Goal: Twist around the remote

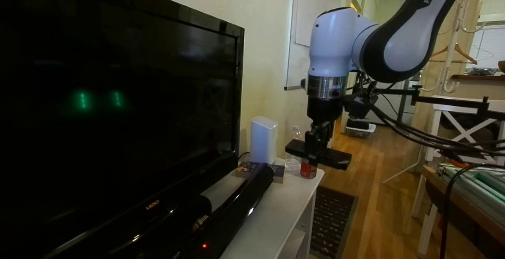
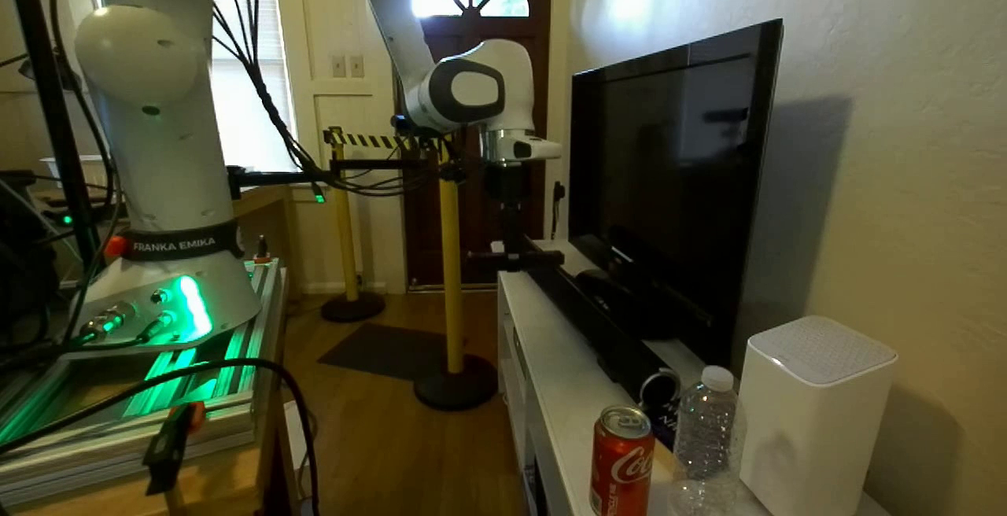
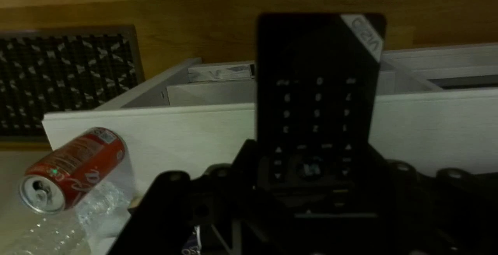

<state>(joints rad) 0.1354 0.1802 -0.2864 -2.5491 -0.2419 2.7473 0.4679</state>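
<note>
Straight down from the bent arm (image 1: 371,45), the end effector (image 1: 317,153), tight around the remote (image 3: 317,105).

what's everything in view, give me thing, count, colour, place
remote: 1, black, held in the gripper
TV: 1, black, on the stand
stand: 1, white, under the TV
soundbar: 1, black, in front of the TV
can: 1, red, on the stand
bottle: 1, clear, beside the can
tower: 1, white, beside the bottle
mats: 2, dark, on the floor
posts: 2, yellow, near the door
door: 1, brown, behind the posts
chair: 1, white, right in an exterior view
bin: 1, whitish, on the floor
arm: 1, white and black, carrying the gripper
gripper: 1, black, shut on the remote
</note>
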